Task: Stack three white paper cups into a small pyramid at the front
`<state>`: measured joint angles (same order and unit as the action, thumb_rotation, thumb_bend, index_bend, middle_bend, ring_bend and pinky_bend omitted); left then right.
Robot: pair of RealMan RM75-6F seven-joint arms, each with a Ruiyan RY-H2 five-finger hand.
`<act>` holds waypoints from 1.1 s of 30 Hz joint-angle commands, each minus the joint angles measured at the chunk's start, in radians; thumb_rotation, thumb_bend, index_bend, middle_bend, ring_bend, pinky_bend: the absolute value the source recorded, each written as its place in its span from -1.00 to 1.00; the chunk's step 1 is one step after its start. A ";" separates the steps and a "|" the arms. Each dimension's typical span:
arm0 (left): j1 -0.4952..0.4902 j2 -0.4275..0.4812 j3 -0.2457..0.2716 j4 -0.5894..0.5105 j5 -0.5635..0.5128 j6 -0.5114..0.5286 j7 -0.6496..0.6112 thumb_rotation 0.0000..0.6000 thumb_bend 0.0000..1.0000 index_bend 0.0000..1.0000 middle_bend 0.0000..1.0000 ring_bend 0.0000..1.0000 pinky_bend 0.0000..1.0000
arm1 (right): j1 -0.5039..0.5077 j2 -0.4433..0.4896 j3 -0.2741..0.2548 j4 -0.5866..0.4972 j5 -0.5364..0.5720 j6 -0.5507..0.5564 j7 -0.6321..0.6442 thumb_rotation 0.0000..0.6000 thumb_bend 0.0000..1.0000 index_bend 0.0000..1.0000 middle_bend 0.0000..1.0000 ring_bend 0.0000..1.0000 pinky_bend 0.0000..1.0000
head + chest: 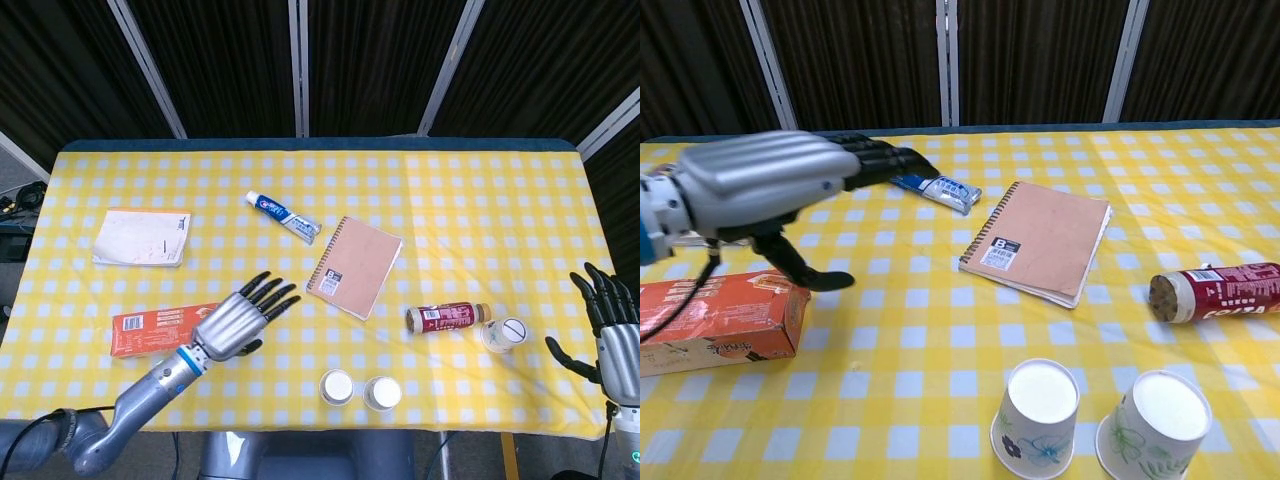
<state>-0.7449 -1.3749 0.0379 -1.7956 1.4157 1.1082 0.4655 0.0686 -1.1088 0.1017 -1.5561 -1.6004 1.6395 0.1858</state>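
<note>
Two white paper cups stand upside down side by side at the table's front edge: one (337, 386) (1037, 418) on the left, the other (382, 393) (1154, 425) on the right. A third cup (504, 333) lies near the right side, beside the bottle. My left hand (240, 320) (770, 186) hovers open with fingers spread, well left of the two cups and over the orange box. At the table's right edge my right hand (608, 325) is open with nothing in it, apart from the third cup.
An orange box (160, 331) (715, 325) lies under my left hand. A brown notebook (355, 266) (1043, 238), a toothpaste tube (284, 218) (940, 187), a red bottle on its side (448, 317) (1215, 291) and a white booklet (142, 237) lie farther back.
</note>
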 commanded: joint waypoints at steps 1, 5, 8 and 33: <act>0.116 0.081 0.042 -0.005 0.023 0.140 -0.037 1.00 -0.42 -1.00 -1.00 -1.00 -1.00 | 0.006 -0.005 -0.003 -0.002 0.001 -0.014 -0.017 1.00 -0.74 -0.82 -1.00 -1.00 -1.00; 0.205 0.118 0.082 0.011 0.048 0.237 -0.054 1.00 -0.42 -1.00 -1.00 -1.00 -1.00 | 0.010 0.001 -0.011 -0.013 0.013 -0.045 -0.039 1.00 -0.74 -0.82 -1.00 -1.00 -1.00; 0.268 0.143 0.113 0.033 0.063 0.288 -0.085 1.00 -0.42 -1.00 -1.00 -1.00 -1.00 | 0.018 0.021 -0.027 -0.040 0.034 -0.101 -0.065 1.00 -0.75 -0.82 -1.00 -1.00 -1.00; 0.429 0.208 0.069 0.130 0.152 0.417 -0.282 1.00 -0.42 -1.00 -1.00 -1.00 -1.00 | 0.169 0.020 -0.008 -0.141 0.299 -0.457 -0.372 1.00 -0.72 -0.51 -1.00 -1.00 -1.00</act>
<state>-0.3173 -1.1686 0.1087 -1.6645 1.5667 1.5248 0.1847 0.2351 -1.0845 0.0920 -1.7010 -1.3061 1.1860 -0.1836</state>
